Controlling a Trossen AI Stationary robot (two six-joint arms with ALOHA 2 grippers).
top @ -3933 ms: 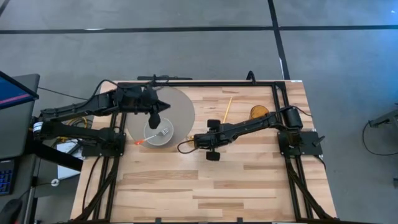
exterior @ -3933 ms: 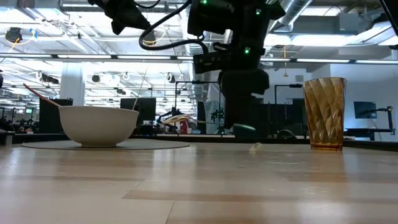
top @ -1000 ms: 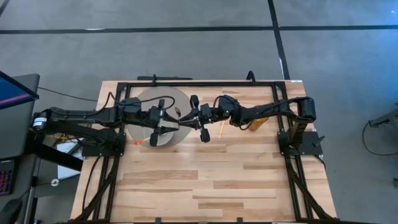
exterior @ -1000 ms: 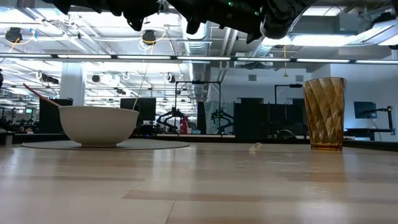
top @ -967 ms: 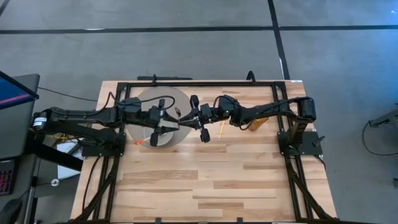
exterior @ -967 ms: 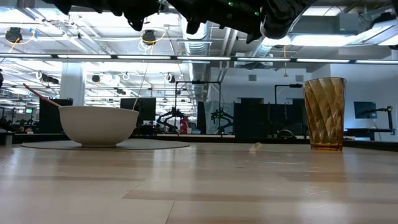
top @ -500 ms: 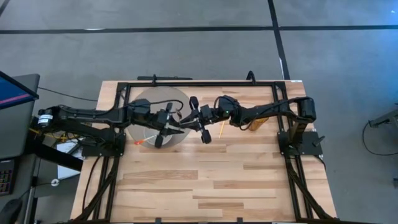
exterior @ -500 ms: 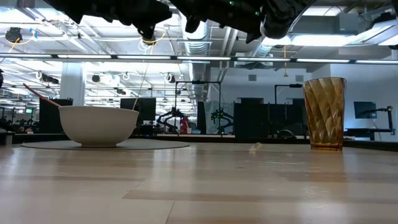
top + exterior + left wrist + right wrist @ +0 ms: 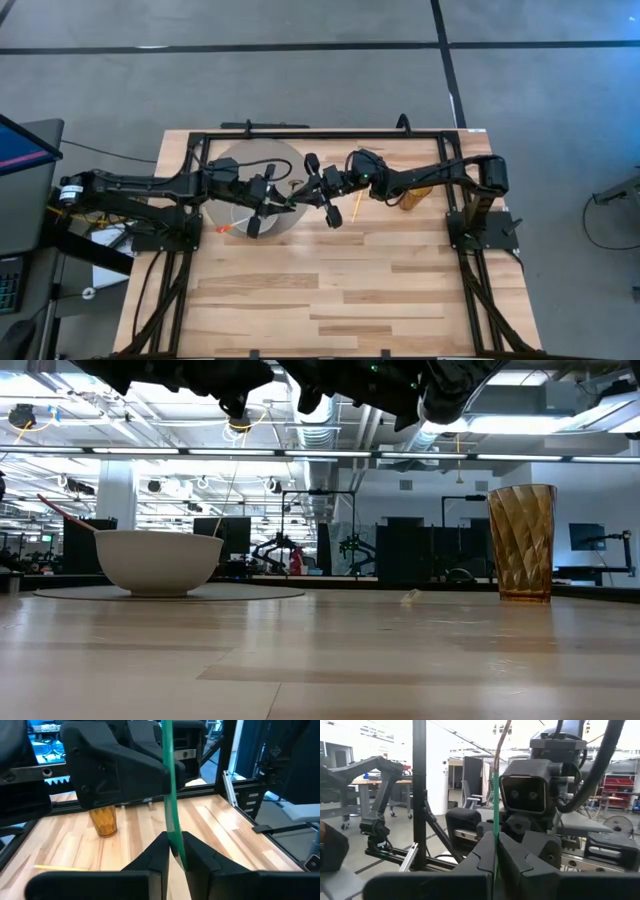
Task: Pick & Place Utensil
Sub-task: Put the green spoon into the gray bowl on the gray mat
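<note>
Handoff mid-air above the bowl's [image 9: 243, 217] edge: left gripper [image 9: 170, 852] and right gripper [image 9: 495, 851] both pinch the green utensil [image 9: 169, 795], probably a spoon, so I'd release 1 side only once the other grips firmly.

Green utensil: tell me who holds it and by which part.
Both hold it. The left gripper pinches the green utensil at one part of its thin handle, and the right gripper pinches another. Which end is which cannot be told.

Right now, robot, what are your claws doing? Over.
Left claw and right claw both shut on the green utensil, mid-air beside the bowl. Handover underway.
</note>
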